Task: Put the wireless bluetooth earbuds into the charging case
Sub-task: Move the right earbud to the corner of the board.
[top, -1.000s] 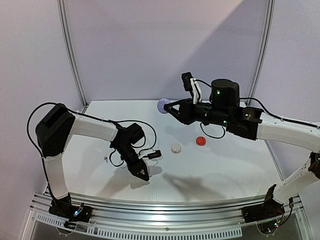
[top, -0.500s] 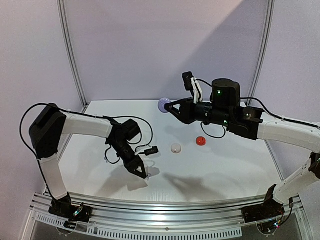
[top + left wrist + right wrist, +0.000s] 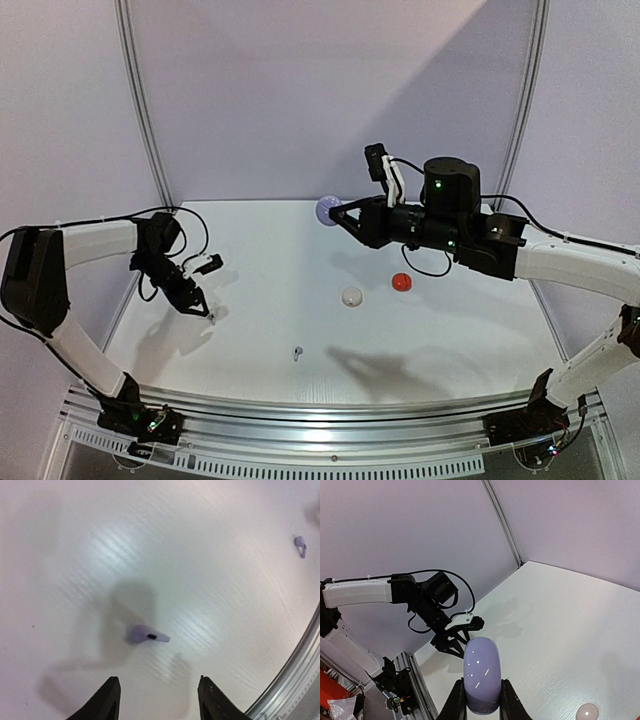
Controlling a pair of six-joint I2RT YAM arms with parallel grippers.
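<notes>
From above, the right tool pinches a glossy lilac round charging case at upper centre; in the left wrist view the left tool, spread and empty at the bottom edge, faces a tiny lilac-grey stemmed earbud lying mid-frame on the white worktop; in the right wrist view that case sits clamped at bottom centre.

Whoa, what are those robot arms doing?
They're meant to put tiny earbuds into round cases. The right pincer holds a lilac case up in the air. The left pincer hangs open just above a lilac earbud lying on the table, not grabbing it. A second earbud lies nearer the front, and a white case and red case sit mid-table.
</notes>
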